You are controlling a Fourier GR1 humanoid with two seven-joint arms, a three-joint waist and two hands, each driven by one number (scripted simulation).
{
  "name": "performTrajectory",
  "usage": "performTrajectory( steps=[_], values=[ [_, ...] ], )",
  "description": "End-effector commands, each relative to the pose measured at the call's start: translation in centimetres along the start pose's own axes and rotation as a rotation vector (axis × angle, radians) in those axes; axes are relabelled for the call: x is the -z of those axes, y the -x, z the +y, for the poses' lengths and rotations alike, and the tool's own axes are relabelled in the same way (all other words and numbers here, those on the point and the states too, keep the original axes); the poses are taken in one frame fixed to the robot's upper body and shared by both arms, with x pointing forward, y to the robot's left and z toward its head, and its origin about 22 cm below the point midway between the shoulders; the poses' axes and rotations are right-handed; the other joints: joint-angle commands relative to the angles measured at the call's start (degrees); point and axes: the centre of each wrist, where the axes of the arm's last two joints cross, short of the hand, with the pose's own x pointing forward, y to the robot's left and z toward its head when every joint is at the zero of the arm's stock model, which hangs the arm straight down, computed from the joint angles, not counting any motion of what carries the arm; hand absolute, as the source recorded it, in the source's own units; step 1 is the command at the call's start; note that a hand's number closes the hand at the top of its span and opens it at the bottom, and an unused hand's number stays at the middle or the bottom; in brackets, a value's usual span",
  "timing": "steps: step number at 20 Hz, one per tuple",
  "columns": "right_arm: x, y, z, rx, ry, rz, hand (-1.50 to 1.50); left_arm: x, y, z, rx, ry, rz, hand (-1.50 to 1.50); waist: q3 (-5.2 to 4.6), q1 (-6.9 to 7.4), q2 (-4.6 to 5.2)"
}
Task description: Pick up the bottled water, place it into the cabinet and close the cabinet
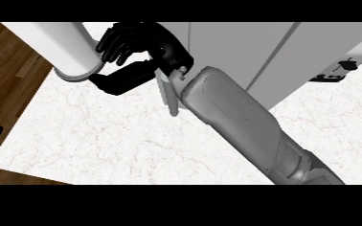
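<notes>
right hand [141, 52] relaxed beside cabinet [233, 52], near white cylinder [67, 48]

One head view looks steeply down (close in) at the counter [106, 134].

Black hand [141, 45], grey forearm [240, 119], white marbled counter [106, 134], pale grey cabinet [240, 48], brown wood floor [17, 62].

Counter [106, 134] white marble-look w/ faint veins, floor [21, 62] dark wood planks, forearm [240, 119] smooth grey, hand [138, 45] glossy black.
</notes>
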Motion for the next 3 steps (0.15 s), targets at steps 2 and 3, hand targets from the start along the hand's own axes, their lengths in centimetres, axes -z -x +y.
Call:
performTrajectory(
  steps=[2,3],
  values=[
    [1.6,-0.4,-4.4,0.114,0.248,-0.028,-1.50,-0.7,-0.5,0.3,0.006,-0.005,0.008,-1.50,0.65,-0.31,1.94],
    [1.9,0.1,-3.3,0.109,0.222,-0.036,-1.50,-0.7,0.0,0.0,-0.007,-0.004,-0.006,-1.50,0.62,-0.83,2.01]
  ],
)
